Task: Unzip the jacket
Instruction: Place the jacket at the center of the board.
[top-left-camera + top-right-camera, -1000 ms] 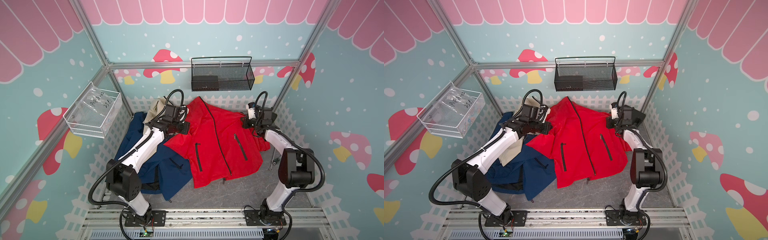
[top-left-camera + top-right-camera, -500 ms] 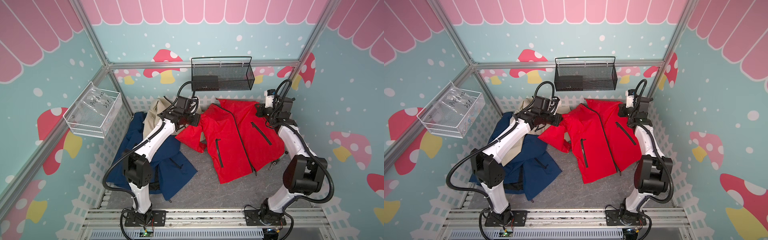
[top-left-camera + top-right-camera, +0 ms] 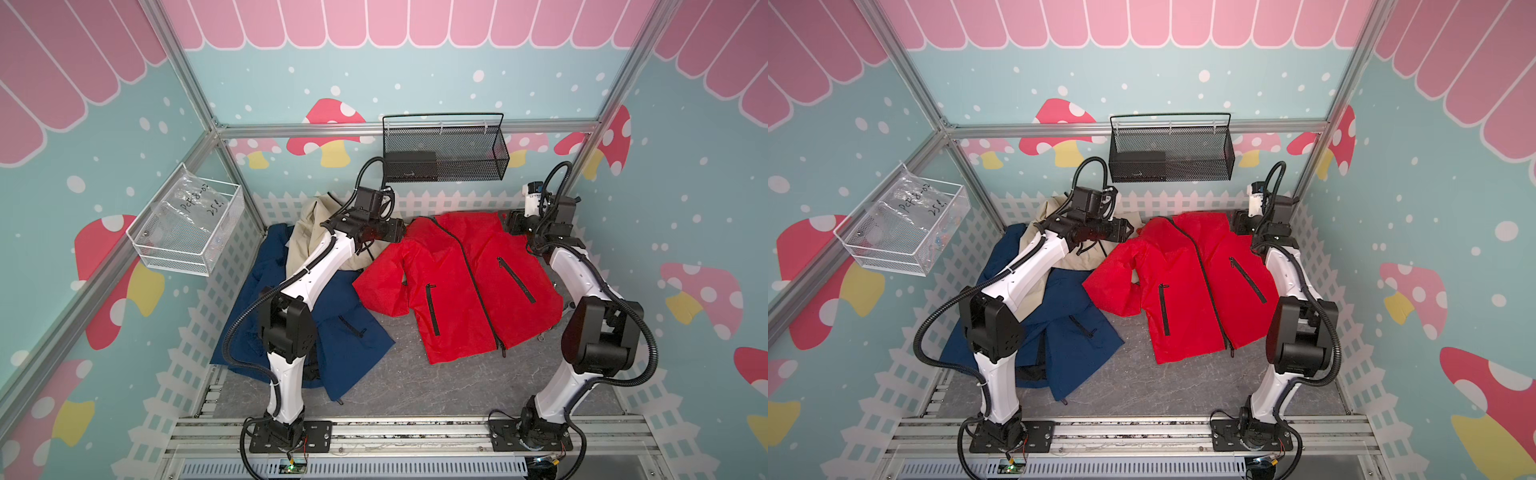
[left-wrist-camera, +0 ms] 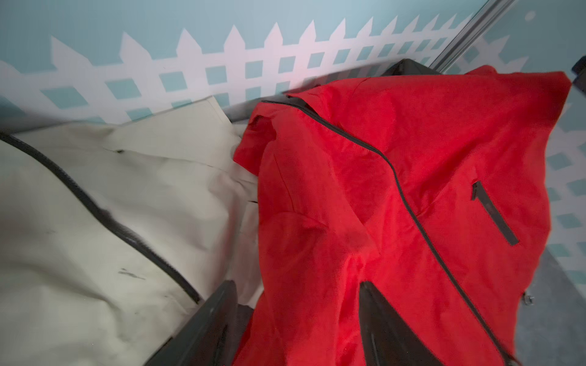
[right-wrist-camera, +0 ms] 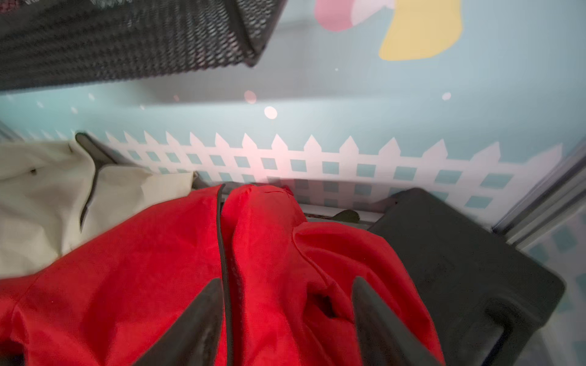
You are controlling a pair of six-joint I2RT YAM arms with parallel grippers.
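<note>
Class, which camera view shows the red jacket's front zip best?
Both top views: the front zip runs unbroken from collar to hem of the red jacket. The left wrist view cuts off its lower end; the right wrist view shows only the collar stretch.

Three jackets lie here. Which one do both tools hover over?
The red jacket: the left tool and right tool are over its shoulders; the navy jacket and beige jacket lie heaped beneath the left arm.

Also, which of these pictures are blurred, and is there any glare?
Both top views: sharp, evenly lit, red jacket crisp. Left wrist view: beige jacket smeared by blur. Right wrist view: black mesh basket soft; pink glow on the fence wall.
</note>
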